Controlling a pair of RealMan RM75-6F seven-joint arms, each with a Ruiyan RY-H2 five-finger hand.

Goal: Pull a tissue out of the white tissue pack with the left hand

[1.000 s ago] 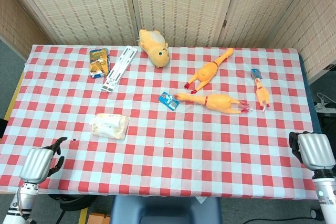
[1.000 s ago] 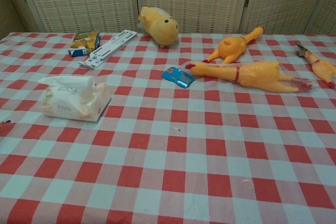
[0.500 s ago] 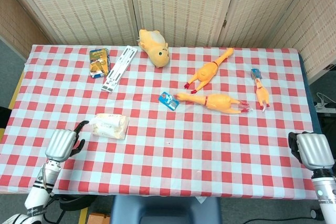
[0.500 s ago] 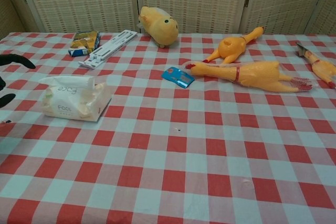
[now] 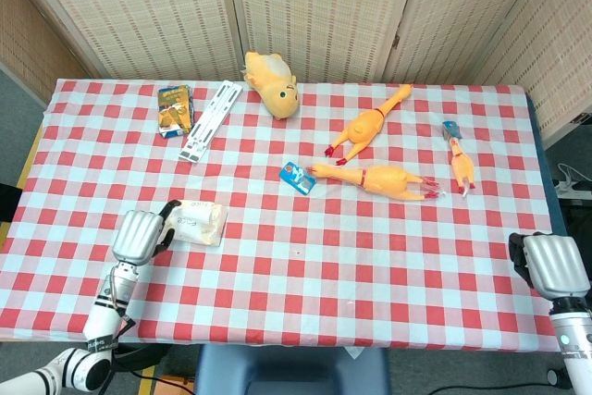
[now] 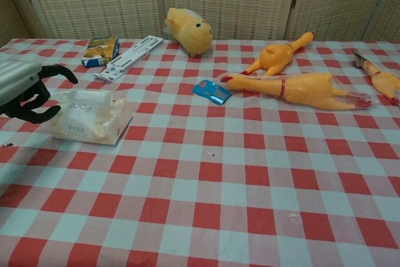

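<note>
The white tissue pack (image 5: 195,221) (image 6: 90,117) lies on the checked table's left side, with a tissue standing out of its top. My left hand (image 5: 141,235) (image 6: 26,92) hovers just to the pack's left, its dark fingers spread toward the pack and holding nothing. Whether the fingertips touch the pack is unclear. My right hand (image 5: 553,265) hangs past the table's near right corner, away from everything, and its fingers are hidden.
Rubber chickens (image 5: 379,179) (image 5: 368,123) (image 5: 459,162) lie on the right half, a small blue packet (image 5: 297,176) at the centre. A yellow plush toy (image 5: 272,85), a white strip (image 5: 211,119) and a snack box (image 5: 175,109) sit at the back left.
My left hand has moved up from the table's near left edge and rightward to the tissue pack's side. The right hand has stayed put.
</note>
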